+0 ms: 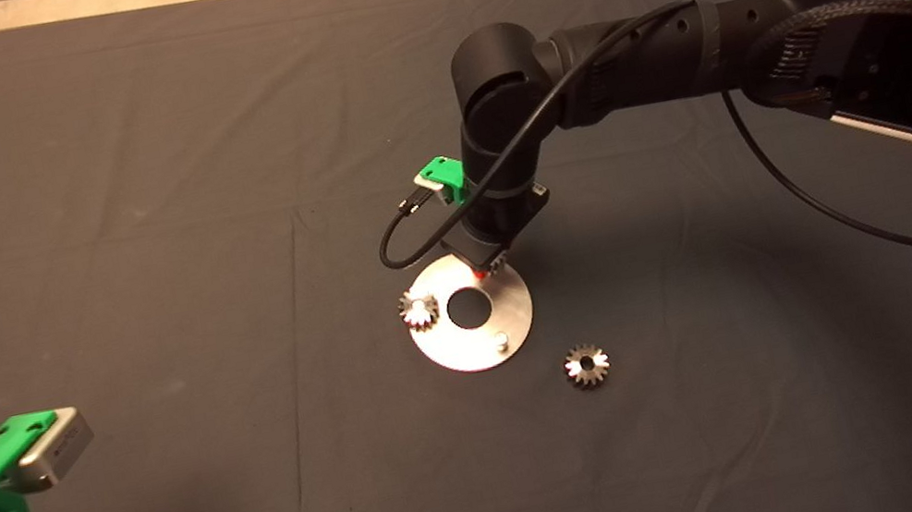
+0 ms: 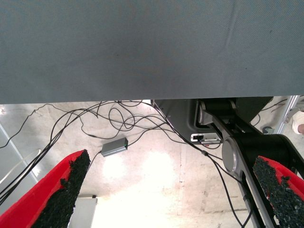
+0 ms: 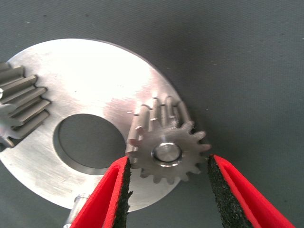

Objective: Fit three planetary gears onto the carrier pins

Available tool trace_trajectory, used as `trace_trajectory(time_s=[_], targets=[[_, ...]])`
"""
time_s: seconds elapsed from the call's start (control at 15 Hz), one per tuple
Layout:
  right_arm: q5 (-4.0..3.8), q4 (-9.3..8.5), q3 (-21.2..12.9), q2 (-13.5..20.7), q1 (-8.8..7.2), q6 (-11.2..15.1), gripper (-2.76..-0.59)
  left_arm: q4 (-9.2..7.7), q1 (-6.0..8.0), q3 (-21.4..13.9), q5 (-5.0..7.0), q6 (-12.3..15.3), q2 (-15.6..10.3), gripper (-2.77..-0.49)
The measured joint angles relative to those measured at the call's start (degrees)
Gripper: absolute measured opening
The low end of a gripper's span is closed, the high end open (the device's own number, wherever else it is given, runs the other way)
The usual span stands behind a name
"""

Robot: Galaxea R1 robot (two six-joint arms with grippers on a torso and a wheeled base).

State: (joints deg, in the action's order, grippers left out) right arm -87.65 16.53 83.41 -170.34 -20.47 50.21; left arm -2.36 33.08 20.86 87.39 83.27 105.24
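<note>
Gears: three, small dull-steel, toothed. One point(image 3: 167, 142) sits on a pin at the far edge of the disc, pin tip showing in its bore. One point(image 1: 419, 309) sits on the disc's left edge. One point(image 1: 587, 364) lies loose on the mat, just off the disc toward the lower right, dark bore showing.
Pins: three short silvery pegs. Two carry gears; one point(image 1: 501, 341) stands bare near the disc's near-right edge.
Disc point(image 1: 444, 347): one, flat, round, shiny brushed metal, large centre hole.
Right hand point(image 3: 168, 187): over the far edge of the disc; red fingers with rough black pads closed on either side of the seated gear, gripping it.
Left hand point(image 2: 173, 190): parked at the lower left edge of the surface, fingers spread, holding nothing.
Mat point(image 1: 129, 210): one, dark cloth, faint creases.
Floor point(image 2: 142, 161): pale, tangled black cables, one small grey box point(image 2: 114, 147).
Writing: white label on the left wrist, not readable.
</note>
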Motion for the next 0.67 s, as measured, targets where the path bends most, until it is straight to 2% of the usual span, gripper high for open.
trace_trajectory(time_s=[0.07,0.33,0.53,0.67], targets=[[0.0,0.0,0.0,0.1,-0.04,0.0,-2.2,0.0,-0.01,0.0,0.0,0.0,0.0,-0.75],[-0.02,0.0,0.0,0.2,-0.03,0.0,-1.91,0.01,0.0,0.0,0.0,0.0,0.0,-0.75],[-0.02,-0.01,-0.2,0.3,-0.15,0.0,-1.91,0.0,0.0,0.0,0.0,0.0,0.0,-0.75],[-0.02,-0.02,-0.4,0.4,-0.8,0.0,-1.9,0.0,0.01,0.0,0.0,0.0,0.0,-0.75]])
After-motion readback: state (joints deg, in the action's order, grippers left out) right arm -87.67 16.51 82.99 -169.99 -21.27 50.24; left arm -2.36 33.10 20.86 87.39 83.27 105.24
